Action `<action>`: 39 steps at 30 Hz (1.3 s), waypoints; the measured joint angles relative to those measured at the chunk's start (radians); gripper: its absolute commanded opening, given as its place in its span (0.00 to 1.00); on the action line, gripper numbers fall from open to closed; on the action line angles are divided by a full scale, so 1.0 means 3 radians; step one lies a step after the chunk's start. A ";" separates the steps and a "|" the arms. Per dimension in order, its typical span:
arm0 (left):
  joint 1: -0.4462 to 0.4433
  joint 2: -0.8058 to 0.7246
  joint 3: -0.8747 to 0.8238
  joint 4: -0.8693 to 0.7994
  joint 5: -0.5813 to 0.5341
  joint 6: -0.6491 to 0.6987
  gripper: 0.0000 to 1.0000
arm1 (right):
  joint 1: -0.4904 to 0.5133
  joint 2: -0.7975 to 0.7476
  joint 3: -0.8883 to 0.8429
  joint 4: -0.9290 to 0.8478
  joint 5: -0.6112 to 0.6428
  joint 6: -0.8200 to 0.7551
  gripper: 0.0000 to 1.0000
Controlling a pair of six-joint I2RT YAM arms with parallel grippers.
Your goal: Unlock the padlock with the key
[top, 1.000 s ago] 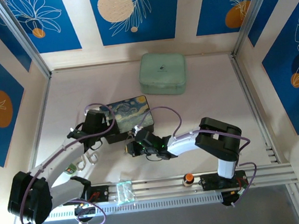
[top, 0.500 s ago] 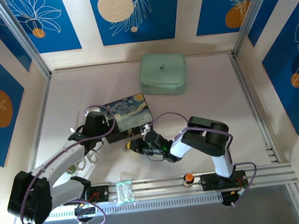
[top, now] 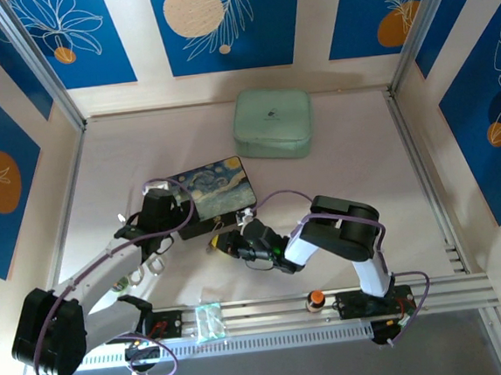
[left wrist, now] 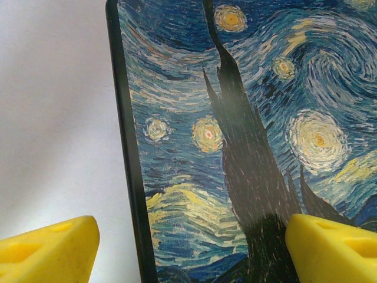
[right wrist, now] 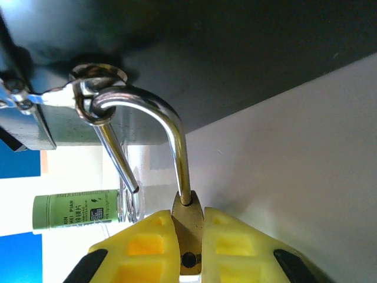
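Note:
In the right wrist view my right gripper (right wrist: 188, 215) is shut on the brass padlock (right wrist: 189, 239). Its silver shackle (right wrist: 177, 135) hooks through the ring of the metal hasp (right wrist: 88, 82) on the dark front of the starry-night box (top: 213, 188). One shackle leg sits in the body; the other ends free beside it. From above, the right gripper (top: 227, 243) is at the box's front edge. My left gripper (left wrist: 188, 256) is open over the left end of the painted lid (left wrist: 235, 118), one yellow finger (left wrist: 50, 247) over the table and the other over the lid. The key is hidden.
A mint-green case (top: 272, 122) lies at the back of the table. An orange-and-black knob (top: 315, 300) and a clear plastic piece (top: 209, 321) sit on the front rail. A green-labelled tube (right wrist: 76, 209) lies left of the padlock. Walls enclose the table on three sides.
The right arm's elbow has swung left and its gripper has closed in on the box's front. The box has shifted slightly left. The left gripper has barely moved.

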 measured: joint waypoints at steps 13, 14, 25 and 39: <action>0.0000 0.0047 0.0000 0.0099 0.0028 0.0022 0.82 | -0.0057 0.0020 -0.0085 0.0230 0.0088 0.0127 0.04; 0.0000 0.0047 0.0000 0.0102 0.0029 0.0024 0.82 | -0.0057 0.0015 -0.0088 0.0228 0.0093 0.0127 0.04; 0.0000 0.0116 -0.0006 0.0243 0.0107 0.0043 0.74 | -0.0112 0.0278 -0.0058 0.0710 0.0118 0.0501 0.02; 0.0000 0.0196 0.0013 0.0341 0.0132 0.0078 0.65 | -0.0178 0.0409 -0.0108 0.1091 0.0350 0.0802 0.02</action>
